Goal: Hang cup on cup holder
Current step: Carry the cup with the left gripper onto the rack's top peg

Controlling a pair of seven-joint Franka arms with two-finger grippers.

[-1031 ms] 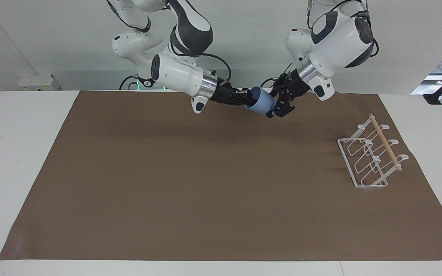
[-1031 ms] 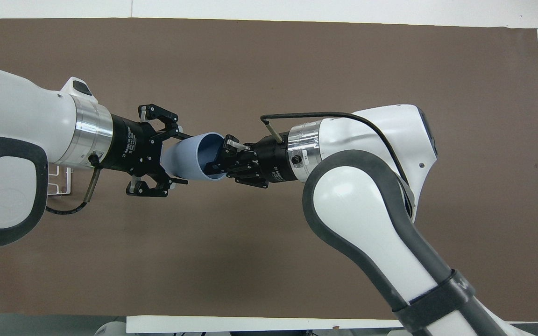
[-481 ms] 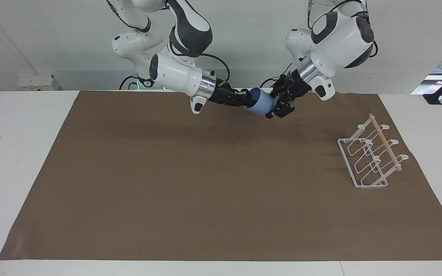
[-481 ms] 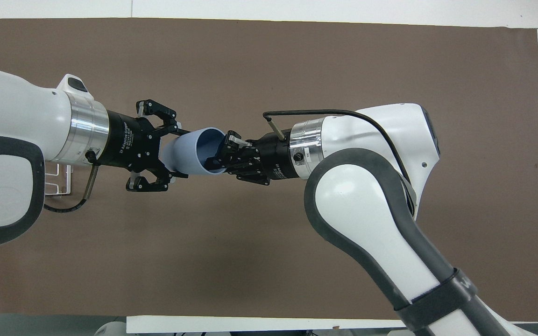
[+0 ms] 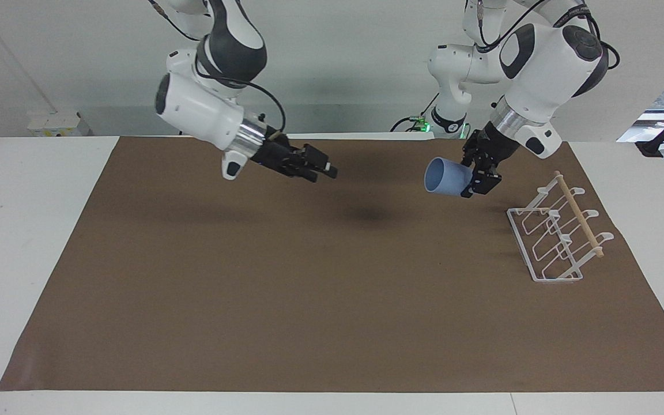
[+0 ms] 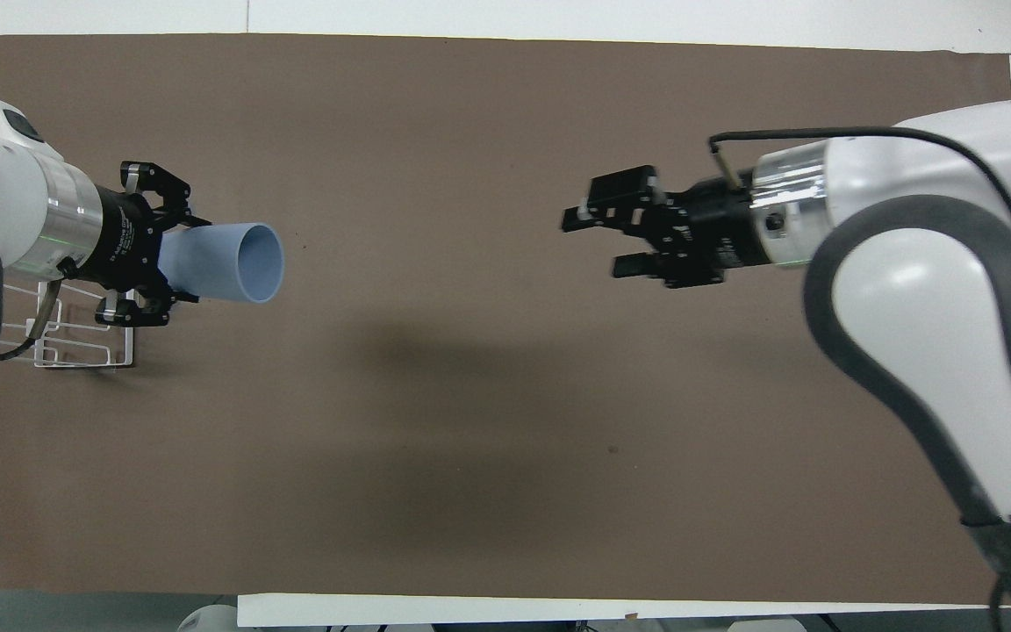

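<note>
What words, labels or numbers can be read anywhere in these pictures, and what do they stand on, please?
White lettering along the black body of the left gripper, overhead view: too small to read.
Cup, cup holder, right gripper, brown mat: no text visible.

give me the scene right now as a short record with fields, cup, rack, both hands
cup: light-blue tumbler, held in the air on its side, mouth toward the right arm's end
cup holder: white wire rack with wooden dowel, on the brown mat at the left arm's end, no cup on it
left hand: shut on the cup's base, over the mat beside the rack
right hand: open, holding nothing, over the mat
hanging: not yet done
</note>
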